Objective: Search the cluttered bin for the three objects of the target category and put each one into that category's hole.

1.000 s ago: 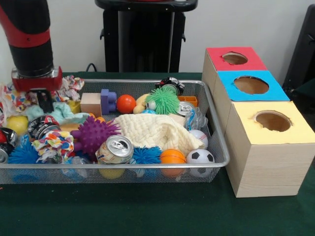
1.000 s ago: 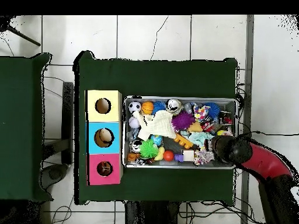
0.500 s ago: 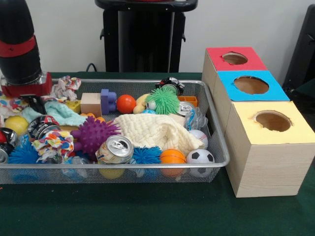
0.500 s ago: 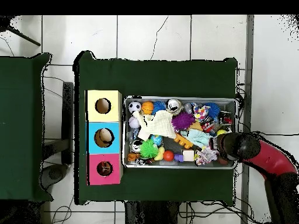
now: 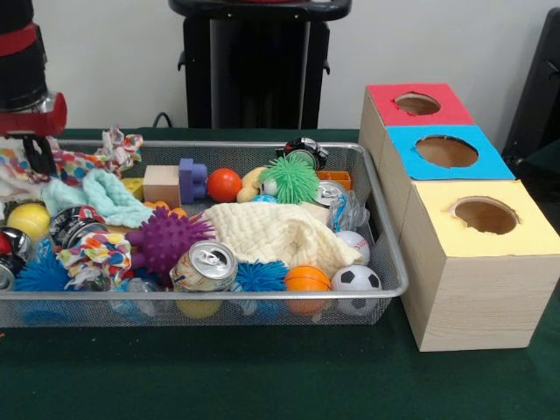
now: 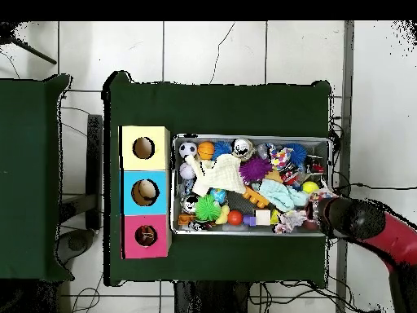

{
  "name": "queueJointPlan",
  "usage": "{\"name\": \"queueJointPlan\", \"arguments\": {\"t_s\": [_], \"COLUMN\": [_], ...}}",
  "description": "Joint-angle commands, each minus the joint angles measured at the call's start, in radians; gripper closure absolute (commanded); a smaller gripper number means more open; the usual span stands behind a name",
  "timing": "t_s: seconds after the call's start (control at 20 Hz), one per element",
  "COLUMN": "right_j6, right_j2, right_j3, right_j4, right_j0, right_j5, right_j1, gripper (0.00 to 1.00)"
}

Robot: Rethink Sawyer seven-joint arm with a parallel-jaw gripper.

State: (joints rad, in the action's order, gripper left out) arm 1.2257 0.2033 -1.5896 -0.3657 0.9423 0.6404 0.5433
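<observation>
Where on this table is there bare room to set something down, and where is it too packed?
The green table lies bare in a strip before the wire bin and the yellow box; the overhead view shows another bare band beyond the bin. Inside the bin it is crowded throughout: cream cloth, purple spiky ball, can, balls.

A table covered in dark green cloth (image 5: 262, 376) fills the lower part of the front view and sits mid-frame in the overhead view (image 6: 220, 102). Directly on it rest two things. A wire mesh bin (image 5: 219, 297), heaped with toys and cans, takes the left and centre of the front view (image 6: 252, 138). Just beside its right end stands a row of three wooden boxes (image 5: 477, 289), topped red, blue and yellow, each with a round hole (image 6: 145, 191).
</observation>
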Motion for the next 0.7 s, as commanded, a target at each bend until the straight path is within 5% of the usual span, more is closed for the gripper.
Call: {"name": "queueJointPlan", "arguments": {"t_s": [0.05, 0.25, 0.5, 0.7], "right_j6": [0.053, 0.076, 0.105, 0.202], "right_j2": [0.02, 0.011, 0.008, -0.019], "right_j3": [-0.186, -0.215, -0.203, -0.262], "right_j4": [-0.045, -0.042, -0.029, -0.01], "right_j0": [0.012, 0.006, 0.011, -0.017], "right_j5": [-0.087, -0.106, -0.141, -0.234], "right_j1": [0.087, 0.1, 0.021, 0.015], "gripper": [1.0, 1.0, 1.0, 1.0]}}
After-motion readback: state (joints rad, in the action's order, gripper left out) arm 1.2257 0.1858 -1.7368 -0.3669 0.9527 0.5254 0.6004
